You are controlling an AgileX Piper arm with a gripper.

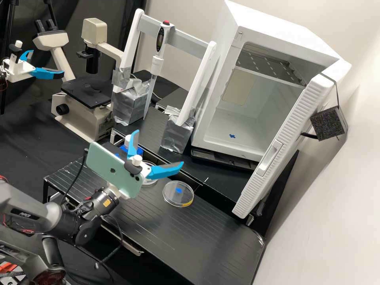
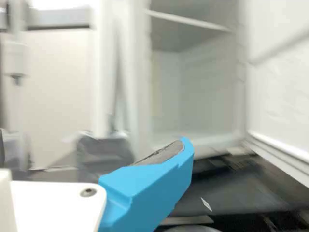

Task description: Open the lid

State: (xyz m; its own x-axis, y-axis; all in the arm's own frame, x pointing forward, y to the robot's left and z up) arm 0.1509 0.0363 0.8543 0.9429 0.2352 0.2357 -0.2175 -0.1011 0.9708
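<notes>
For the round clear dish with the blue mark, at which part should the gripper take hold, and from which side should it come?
I would grip the round clear dish by its rim, at two opposite points, coming down from above. It lies flat and low on the black bench, and its flat top offers no knob to pinch.

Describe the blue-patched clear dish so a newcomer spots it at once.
Find the big white cabinet with the open door, then the black grooved platform before it. On that platform lies a flat, clear, round dish. It sits in plain view, with a blue patch and yellow rim mark; its round neighbour is partly behind the gripper.
</notes>
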